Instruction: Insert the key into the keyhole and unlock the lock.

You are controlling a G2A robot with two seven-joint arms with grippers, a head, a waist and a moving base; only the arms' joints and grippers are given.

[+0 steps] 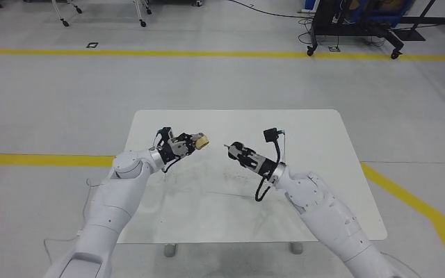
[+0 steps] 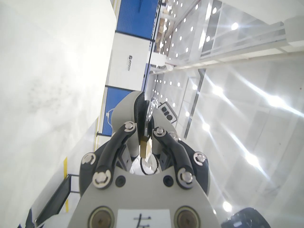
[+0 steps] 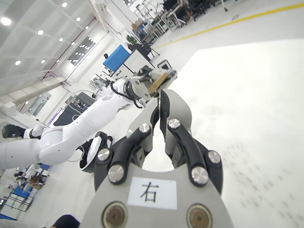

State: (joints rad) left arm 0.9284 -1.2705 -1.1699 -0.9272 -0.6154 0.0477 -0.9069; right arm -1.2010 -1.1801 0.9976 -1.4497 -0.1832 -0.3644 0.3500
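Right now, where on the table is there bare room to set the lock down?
Bare table runs along the far edge, the near edge, and the side beyond the right gripper. It is crowded above the middle, where the lock in the left gripper and the right gripper's key nearly meet.

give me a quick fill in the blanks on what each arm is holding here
1. The left tool is shut on the brass ____.
2. The right tool is shut on the ____.
3. Both are held above the white ____.
4. The two held things are ____ touching: a gap separates them.
Missing words: lock; key; table; not.
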